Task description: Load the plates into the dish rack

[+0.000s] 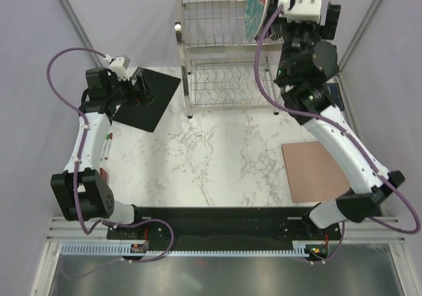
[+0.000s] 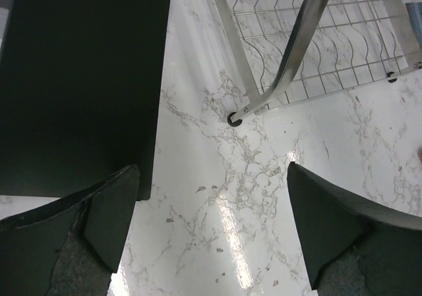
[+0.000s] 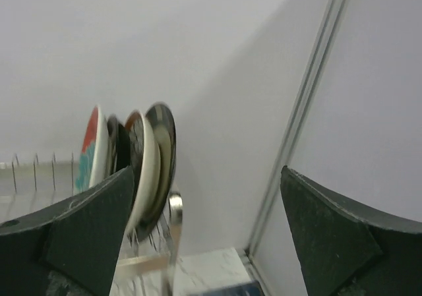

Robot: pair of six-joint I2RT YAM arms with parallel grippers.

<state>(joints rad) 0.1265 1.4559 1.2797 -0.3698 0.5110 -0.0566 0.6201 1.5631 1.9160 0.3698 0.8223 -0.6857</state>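
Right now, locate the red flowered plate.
Top view: the red flowered plate stands on edge in the upper tier of the dish rack, at its right end.

Overhead view and both close wrist views share the dish rack (image 1: 214, 26).

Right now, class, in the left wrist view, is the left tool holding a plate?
No: the left tool stands wide open, and only the marble table shows in its gap.

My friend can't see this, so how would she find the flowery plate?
Look for the tall wire rack at the back of the table. Plates stand on edge at the right end of its top shelf. The flowery plate is the leftmost, red with teal flowers.
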